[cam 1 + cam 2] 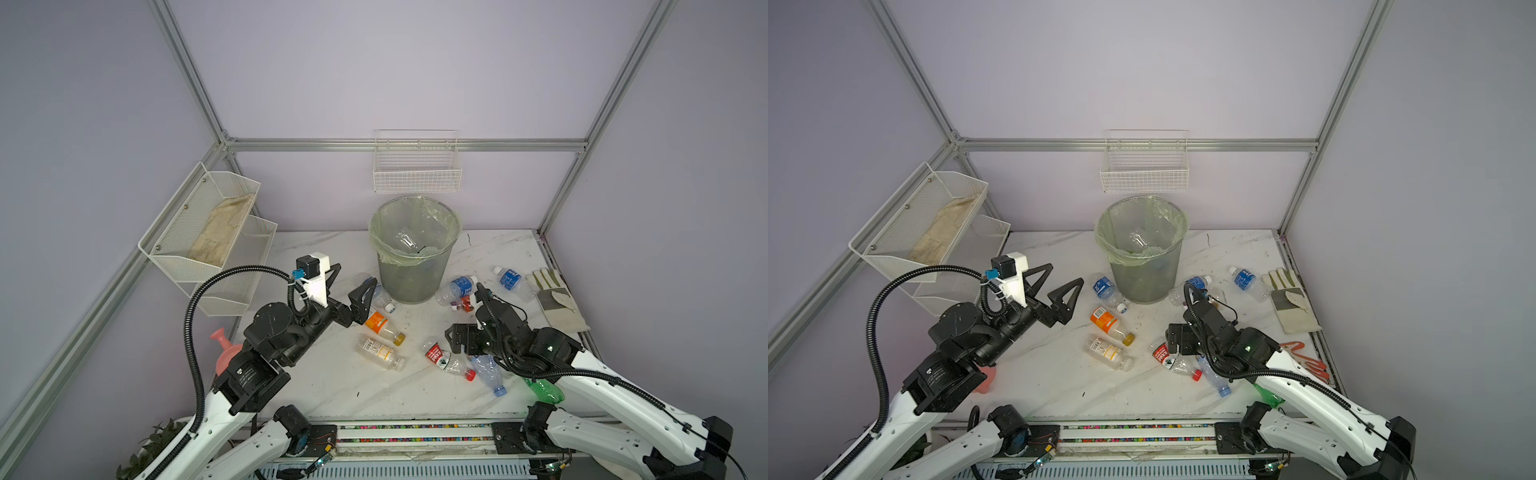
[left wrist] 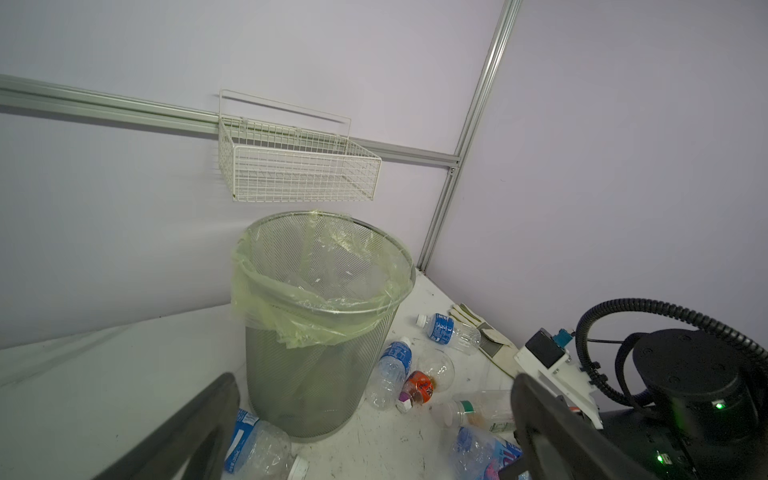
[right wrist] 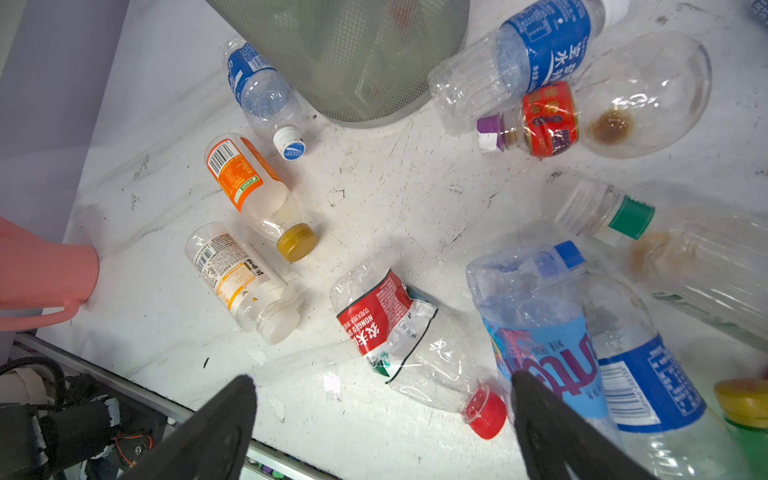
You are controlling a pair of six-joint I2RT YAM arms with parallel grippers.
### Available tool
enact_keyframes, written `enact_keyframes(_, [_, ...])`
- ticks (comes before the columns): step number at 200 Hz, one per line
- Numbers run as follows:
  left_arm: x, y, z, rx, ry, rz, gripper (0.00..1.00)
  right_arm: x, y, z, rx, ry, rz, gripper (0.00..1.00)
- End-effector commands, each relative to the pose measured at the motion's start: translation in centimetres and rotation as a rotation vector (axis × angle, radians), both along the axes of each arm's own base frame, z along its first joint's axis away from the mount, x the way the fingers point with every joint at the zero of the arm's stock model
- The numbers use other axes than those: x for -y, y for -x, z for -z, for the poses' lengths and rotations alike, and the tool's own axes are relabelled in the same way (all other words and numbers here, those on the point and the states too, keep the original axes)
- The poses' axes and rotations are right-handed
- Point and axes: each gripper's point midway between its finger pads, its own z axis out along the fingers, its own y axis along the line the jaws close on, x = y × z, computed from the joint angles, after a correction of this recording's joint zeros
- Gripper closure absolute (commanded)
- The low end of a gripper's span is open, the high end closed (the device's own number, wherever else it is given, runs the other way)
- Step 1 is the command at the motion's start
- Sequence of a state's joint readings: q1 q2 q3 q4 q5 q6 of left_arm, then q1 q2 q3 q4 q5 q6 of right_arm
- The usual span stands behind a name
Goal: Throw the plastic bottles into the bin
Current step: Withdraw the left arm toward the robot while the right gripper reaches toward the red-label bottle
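Plastic up front is crumpled: my right pincer (image 3: 382, 380) hangs wide open over the red-label bottle (image 3: 386, 324), blue bottle (image 3: 540, 332) just beside (could pinch both, or it squirts out). Left pincer (image 1: 1064, 274) open, empty, near the bin (image 1: 1142, 282) at the back; a careless swing may tip it.

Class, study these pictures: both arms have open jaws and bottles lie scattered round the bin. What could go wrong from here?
1. The crushed clear red-labelled bottle in front of the right gripper lies right beside a crumpled blue-labelled bottle; the jaws might catch both, or slip.
2. A white-capped blue-labelled bottle lies at the foot of the round grey wire-mesh bin; the left gripper reaching for it could shove the bin.
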State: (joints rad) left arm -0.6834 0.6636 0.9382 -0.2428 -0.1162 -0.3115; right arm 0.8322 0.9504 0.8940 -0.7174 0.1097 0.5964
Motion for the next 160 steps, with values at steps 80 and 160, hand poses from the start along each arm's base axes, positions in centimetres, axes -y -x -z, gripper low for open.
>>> enact_keyframes(80, [-2.8, 2.1, 9.7, -0.273, 0.058, -0.069, 0.01, -0.3, -0.3, 1.1, 0.008, 0.066, -0.022, 0.03])
enact_keyframes(160, [-3.1, 3.0, 11.8, -0.374, 0.094, -0.064, 0.02, -0.8, -0.9, 1.1, 0.026, 0.078, -0.026, 0.03])
